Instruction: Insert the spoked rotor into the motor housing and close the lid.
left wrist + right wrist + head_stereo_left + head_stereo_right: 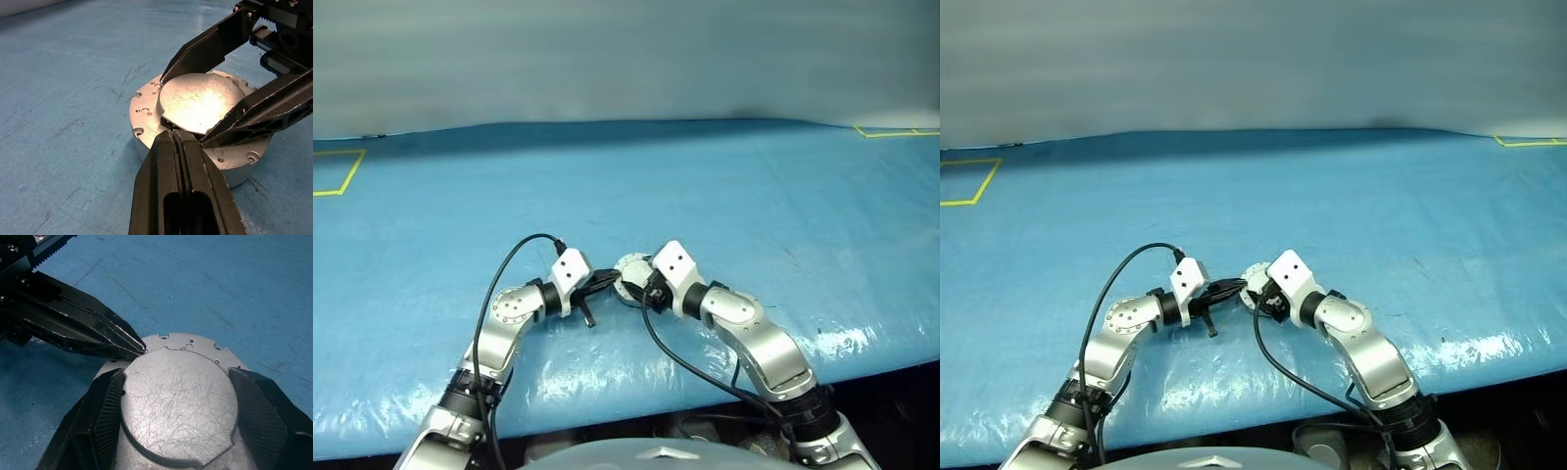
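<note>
Left gripper (185,142) pinched shut on nothing, tips pressing against the lid's (203,102) edge, wedging at the seam. Right gripper (178,396) spread wide, straddling the lid's raised disc, fingers (105,404) hugging it at nine and three o'clock. Lid lying flat atop the motor housing (146,122), resting on the blue table (705,176), centred between both arms. Spoked rotor presumably sitting inside already.
</note>
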Motion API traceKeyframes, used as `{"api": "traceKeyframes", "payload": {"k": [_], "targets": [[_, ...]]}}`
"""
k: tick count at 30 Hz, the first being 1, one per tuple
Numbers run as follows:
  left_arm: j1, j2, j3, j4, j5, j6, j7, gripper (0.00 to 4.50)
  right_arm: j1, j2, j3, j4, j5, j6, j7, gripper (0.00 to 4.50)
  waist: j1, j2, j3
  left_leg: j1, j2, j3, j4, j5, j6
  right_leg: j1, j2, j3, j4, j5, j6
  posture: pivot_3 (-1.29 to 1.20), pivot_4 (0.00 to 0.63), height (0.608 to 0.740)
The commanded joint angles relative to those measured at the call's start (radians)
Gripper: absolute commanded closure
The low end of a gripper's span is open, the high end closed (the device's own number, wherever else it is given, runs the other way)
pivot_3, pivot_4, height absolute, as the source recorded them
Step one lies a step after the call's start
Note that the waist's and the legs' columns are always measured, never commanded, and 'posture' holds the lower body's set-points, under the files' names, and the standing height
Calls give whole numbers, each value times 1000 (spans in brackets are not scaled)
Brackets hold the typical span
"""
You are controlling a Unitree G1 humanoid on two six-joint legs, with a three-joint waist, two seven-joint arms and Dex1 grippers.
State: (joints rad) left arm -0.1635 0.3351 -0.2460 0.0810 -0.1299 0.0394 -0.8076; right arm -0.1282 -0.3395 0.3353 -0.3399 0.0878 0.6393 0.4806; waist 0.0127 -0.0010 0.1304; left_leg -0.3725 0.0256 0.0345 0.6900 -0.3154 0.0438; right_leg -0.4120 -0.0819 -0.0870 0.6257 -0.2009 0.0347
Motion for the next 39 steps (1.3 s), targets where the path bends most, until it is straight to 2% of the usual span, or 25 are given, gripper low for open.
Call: {"api": "traceKeyframes", "payload": {"k": [1,4,5,11,13,17,22,27,32,37,39], "targets": [[5,-13,-40,-6,21,2,-6,4500,38,-14,33,65,-16,0,13,1118,1,0,0,0,0,0,0,0,0,0,0,0,0,0,0,0,150,740],[6,-19,-41,-5,27,4,3,4500,41,-2,23,50,9,-29,30,105,3,0,0,0,0,0,0,0,0,0,0,0,0,0,0,0,150,740],[7,-20,-40,-6,29,5,4,4500,43,6,7,26,40,-31,45,45,3,0,0,0,0,0,0,0,0,0,0,0,0,0,0,0,150,740],[19,-19,-40,-29,32,25,2,4500,58,69,-150,-66,174,-89,46,45,7,1,2,-4,-1,0,0,0,0,-3,-1,0,0,1,0,0,150,740],[19,-17,-40,-27,38,24,5,4500,50,106,-227,-65,204,-114,2,45,7,2,3,-4,-1,-1,0,0,0,-3,-1,-1,0,3,-3,0,150,740],[23,-12,-42,-34,37,29,0,4500,42,140,-362,-53,259,-152,-51,45,8,3,4,-5,-2,-1,0,0,0,-3,-1,0,-1,2,1,0,150,740],[26,-8,-44,-38,40,32,-2,4500,94,133,-480,-38,476,54,-27,45,8,4,4,-5,-2,-1,0,0,1,-3,-1,-1,-1,5,2,0,150,740],[27,-6,-44,-41,42,31,-4,4500,136,181,-633,57,732,262,-78,45,8,5,5,-5,-2,-1,0,-1,1,-3,-1,-1,-1,4,1,0,150,740],[24,-5,-42,-37,46,27,-2,4500,150,250,-703,123,909,350,-114,45,7,6,5,-4,-2,-1,0,-1,1,-3,-2,-1,0,2,-3,0,150,740],[25,-1,-41,-38,47,29,-5,4500,168,339,-704,188,950,332,-162,45,7,6,5,-4,-2,-1,0,-1,2,-3,-2,0,0,2,-2,0,150,740],[26,1,-41,-39,51,29,-4,4500,171,370,-701,195,958,308,-177,45,5,6,5,-4,-2,-1,0,-1,2,-3,-2,0,0,5,3,0,150,740]]}}
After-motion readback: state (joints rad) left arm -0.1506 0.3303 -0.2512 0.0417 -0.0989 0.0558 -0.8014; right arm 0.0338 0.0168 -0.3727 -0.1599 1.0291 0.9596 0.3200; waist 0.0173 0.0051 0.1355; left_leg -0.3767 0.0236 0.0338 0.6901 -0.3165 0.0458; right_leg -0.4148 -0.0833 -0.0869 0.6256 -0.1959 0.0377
